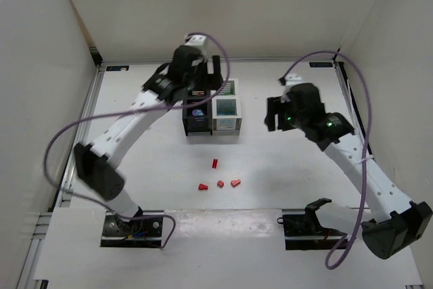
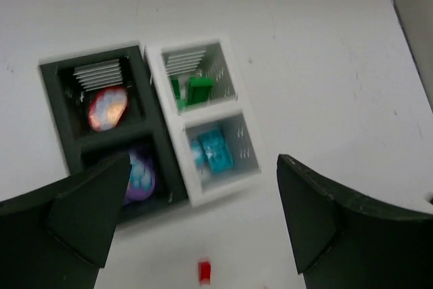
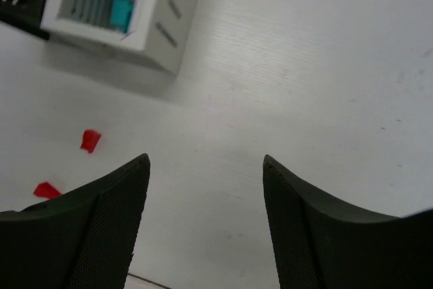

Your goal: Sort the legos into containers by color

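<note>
Nearest us, four red legos [image 1: 220, 183] lie loose on the table [image 1: 304, 187], not yet sorted. Beyond, the black bin [image 1: 195, 121] and white bin [image 1: 226, 114] stand touching, one colour per compartment; our left gripper [image 2: 203, 214] hangs wide and empty over them, likely moving away, our right gripper [image 3: 203, 208] parted, empty, alongside

Table [image 1: 298, 160] bears bins [image 1: 226, 124] (black, white), red legos [image 1: 220, 183].

No text, number or brand can be read. Two dark tags [image 1: 116, 68] at the far edge of the table [image 1: 284, 167] are too small to read.
</note>
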{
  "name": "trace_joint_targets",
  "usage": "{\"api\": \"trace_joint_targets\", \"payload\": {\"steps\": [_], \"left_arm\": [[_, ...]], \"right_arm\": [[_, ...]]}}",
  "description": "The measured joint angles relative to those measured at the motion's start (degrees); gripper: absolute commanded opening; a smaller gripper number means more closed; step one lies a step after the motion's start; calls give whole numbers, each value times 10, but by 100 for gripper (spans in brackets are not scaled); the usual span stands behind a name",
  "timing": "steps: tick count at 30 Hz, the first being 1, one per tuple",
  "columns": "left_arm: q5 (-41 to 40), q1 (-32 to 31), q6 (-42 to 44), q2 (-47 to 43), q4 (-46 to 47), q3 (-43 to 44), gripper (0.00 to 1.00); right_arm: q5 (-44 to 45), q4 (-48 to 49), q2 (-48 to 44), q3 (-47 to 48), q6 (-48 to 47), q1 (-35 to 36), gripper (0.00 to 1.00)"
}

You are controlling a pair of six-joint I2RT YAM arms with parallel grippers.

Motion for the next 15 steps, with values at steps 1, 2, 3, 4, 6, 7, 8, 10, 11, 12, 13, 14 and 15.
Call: {"api": "trace_joint_targets", "payload": {"steps": [1, 2, 3, 4, 6, 7, 8, 10, 11, 12, 13, 14, 15], "left_arm": [[3, 0, -9, -55, 2, -48, 100], [4, 0, -21, -106, 3, -96, 100], [5, 0, -35, -161, -10, -143, 100], [6, 0, -47, -202, -16, -179, 100], [4, -3, -78, -293, -41, -264, 100], [3, -5, -92, -329, -59, -294, 100], [2, -7, -106, -363, -78, -327, 100], [-2, -17, -137, -429, -125, -388, 100], [-2, -22, -151, -454, -148, -412, 100], [-1, -27, -163, -478, -167, -434, 100], [0, -31, -177, -504, -192, -454, 100], [2, -35, -190, -530, -214, -473, 100], [3, -36, -202, -559, -235, -490, 100]], "right_arm": [[1, -1, 2, -5, 2, 30, 71], [3, -4, 4, -9, 8, 63, 72], [8, -7, 10, -13, 16, 100, 72], [14, -7, 16, -18, 26, 133, 72], [23, -7, 32, -35, 48, 195, 72], [25, -5, 41, -46, 61, 223, 72], [26, -3, 51, -58, 74, 248, 72], [30, 2, 75, -80, 97, 293, 72], [32, 5, 88, -90, 109, 313, 72], [36, 6, 101, -96, 120, 332, 72], [40, 11, 116, -104, 132, 351, 72], [42, 17, 132, -112, 141, 368, 72], [44, 20, 148, -117, 153, 383, 72]]}}
